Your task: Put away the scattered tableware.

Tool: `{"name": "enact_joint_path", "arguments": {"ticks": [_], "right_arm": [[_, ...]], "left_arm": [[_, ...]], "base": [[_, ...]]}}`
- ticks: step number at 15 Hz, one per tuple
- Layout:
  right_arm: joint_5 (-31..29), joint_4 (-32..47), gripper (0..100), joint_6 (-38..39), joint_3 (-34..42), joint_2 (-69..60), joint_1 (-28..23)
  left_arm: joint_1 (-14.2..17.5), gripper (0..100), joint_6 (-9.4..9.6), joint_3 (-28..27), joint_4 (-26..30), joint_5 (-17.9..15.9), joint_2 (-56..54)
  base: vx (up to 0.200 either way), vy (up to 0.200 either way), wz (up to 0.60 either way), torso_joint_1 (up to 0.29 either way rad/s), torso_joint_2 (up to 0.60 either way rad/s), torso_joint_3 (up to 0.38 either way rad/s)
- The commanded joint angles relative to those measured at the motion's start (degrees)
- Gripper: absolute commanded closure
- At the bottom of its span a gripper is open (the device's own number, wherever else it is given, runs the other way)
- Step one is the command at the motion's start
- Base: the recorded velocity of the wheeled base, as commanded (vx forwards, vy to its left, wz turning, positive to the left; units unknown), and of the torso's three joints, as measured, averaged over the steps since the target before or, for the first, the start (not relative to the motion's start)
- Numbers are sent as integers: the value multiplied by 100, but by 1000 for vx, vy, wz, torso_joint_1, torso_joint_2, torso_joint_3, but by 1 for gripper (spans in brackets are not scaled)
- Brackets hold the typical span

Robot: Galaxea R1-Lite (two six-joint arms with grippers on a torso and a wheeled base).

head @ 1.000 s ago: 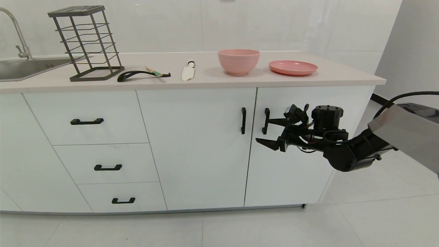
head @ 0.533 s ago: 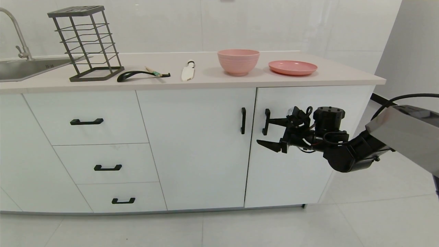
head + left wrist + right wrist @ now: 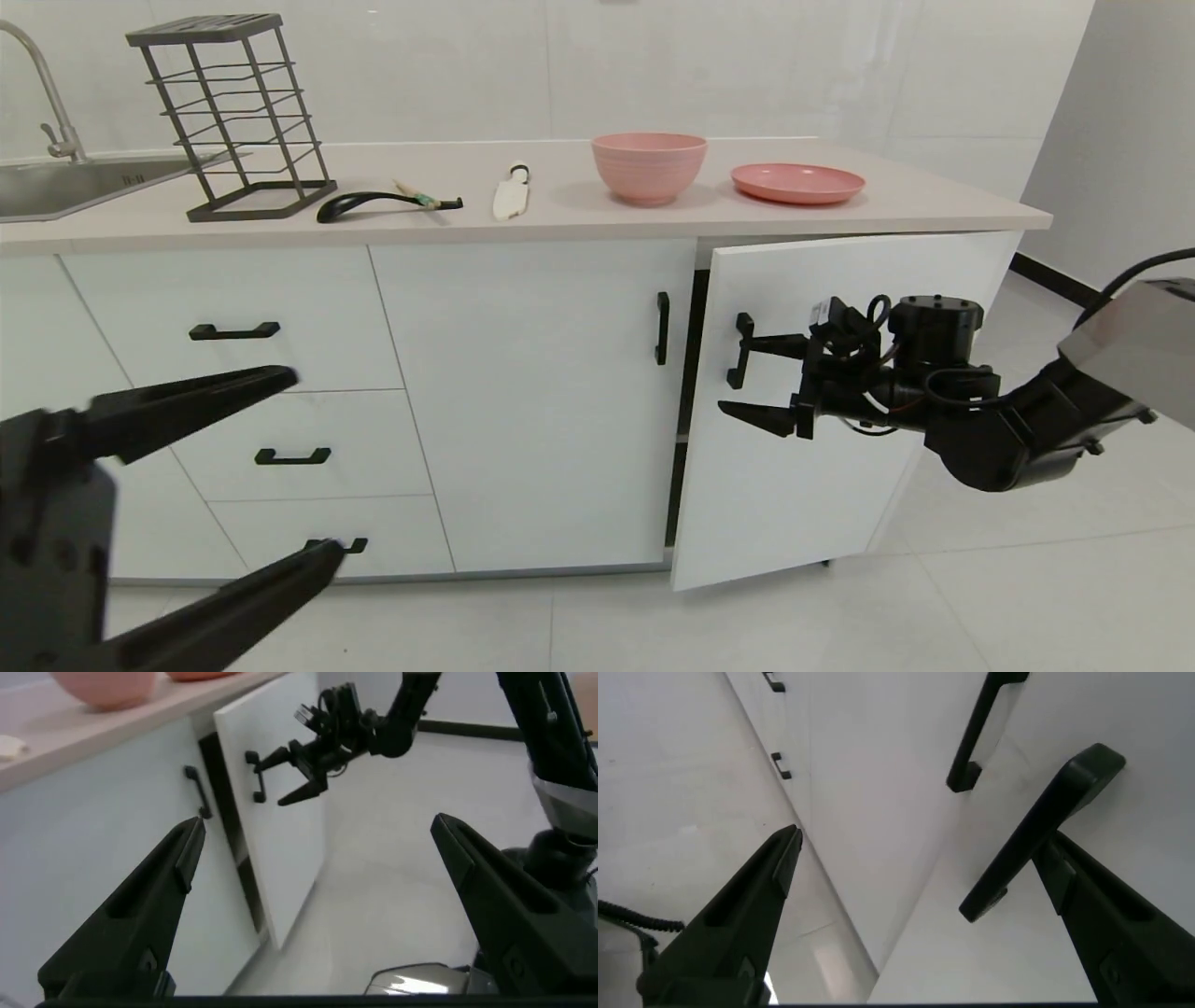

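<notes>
Loosely, our spread-open right gripper (image 3: 758, 381) hooks the black bar handle (image 3: 738, 361) of the white cabinet door (image 3: 822, 504); it may slip off; our left gripper (image 3: 303, 467) gapes too.

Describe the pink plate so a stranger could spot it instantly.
Look along the long countertop toward its right end, above the cabinet door standing ajar. The pink plate lies there, shallow and flat, unlike the deep pink bowl beside it.

Countertop (image 3: 934, 217), wire rack (image 3: 233, 119), black ladle (image 3: 373, 201), chopsticks (image 3: 417, 195), white knife (image 3: 511, 196), pink bowl (image 3: 649, 168), pink plate (image 3: 797, 183) (far right)
</notes>
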Motion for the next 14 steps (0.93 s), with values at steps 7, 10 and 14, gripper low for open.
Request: {"name": "enact_joint_path", "arguments": {"ticks": [7, 10, 14], "right_arm": [[35, -4, 0, -20, 1779, -1532, 102], [35, -4, 0, -64, 1850, -1541, 120], [35, -4, 0, -134, 2025, -1541, 111]], "left_arm": [[-497, 0, 476, -2078, -2020, -1269, 4999], [-585, 0, 467, -3080, -2214, -1427, 6036], [-594, 0, 344, -4548, -2222, -1234, 7196]], "base": [[0, 0, 0, 0, 0, 0], [0, 0, 0, 0, 0, 0], [0, 0, 0, 0, 0, 0]]}}
